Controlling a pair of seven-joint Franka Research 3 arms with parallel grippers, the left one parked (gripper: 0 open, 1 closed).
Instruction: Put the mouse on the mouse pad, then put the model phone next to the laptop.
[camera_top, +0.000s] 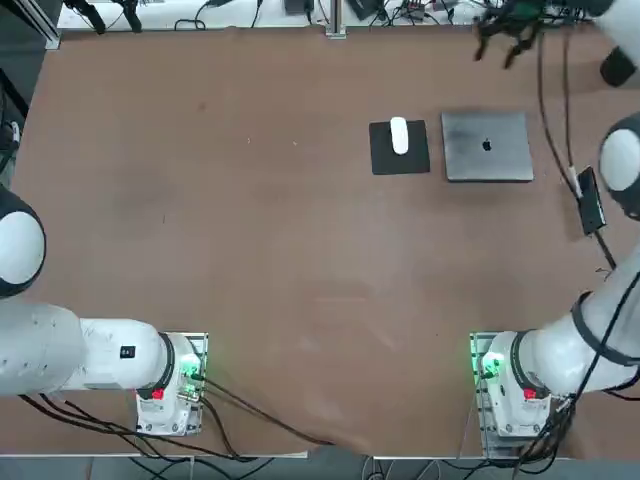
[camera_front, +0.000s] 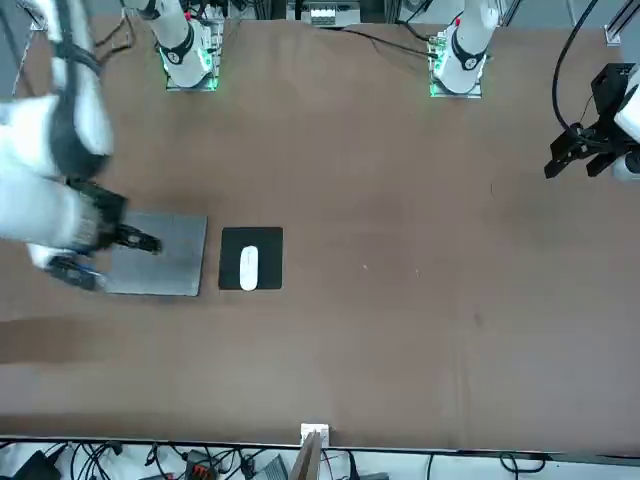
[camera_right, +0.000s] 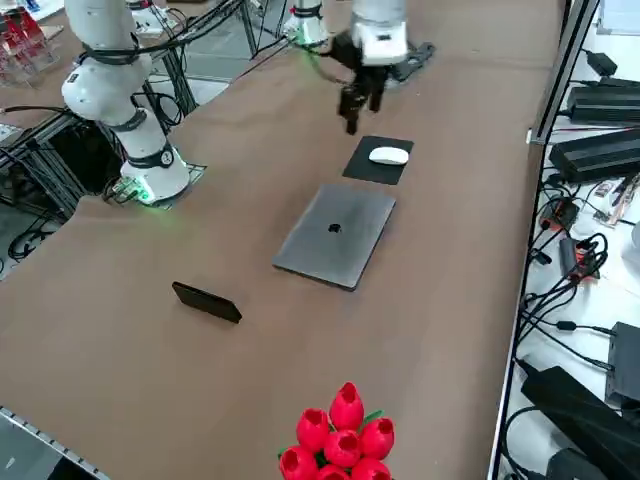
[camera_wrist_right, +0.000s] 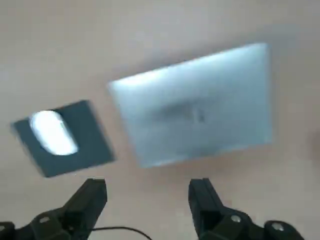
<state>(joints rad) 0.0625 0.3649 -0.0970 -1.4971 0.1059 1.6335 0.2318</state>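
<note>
The white mouse lies on the black mouse pad, just left of the closed silver laptop in the top view. The dark model phone lies apart from them, nearer the table's right edge and towards the robot. My right gripper hangs in the air above the laptop's far side, open and empty. The wrist view looks down past the open gripper on the laptop, the pad and the mouse. From the right side the phone sits in front of the laptop.
A bunch of red artificial tulips stands near the table's corner on the right side. Cables and power bricks lie off the far table edge. The brown table spreads wide to the left.
</note>
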